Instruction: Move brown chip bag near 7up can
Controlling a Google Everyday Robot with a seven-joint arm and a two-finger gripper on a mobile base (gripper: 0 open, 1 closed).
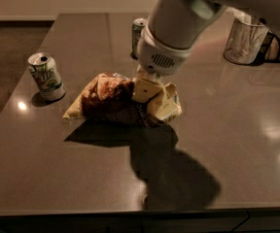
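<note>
The brown chip bag is crinkly dark brown with pale yellow ends, near the middle of the dark table. My gripper is shut on the bag's right end, with pale fingers pinching the crumpled yellow edge. The bag's left tip points towards the 7up can, a whitish can with green lettering that stands upright at the table's left side. A gap of about a can's width lies between the bag's tip and the can. The gripper's pale fingers hide part of the bag's right end.
A dark green can stands at the back, partly behind my arm. A clear glass cup stands at the back right with a dark object beside it. The table's left edge runs close to the 7up can.
</note>
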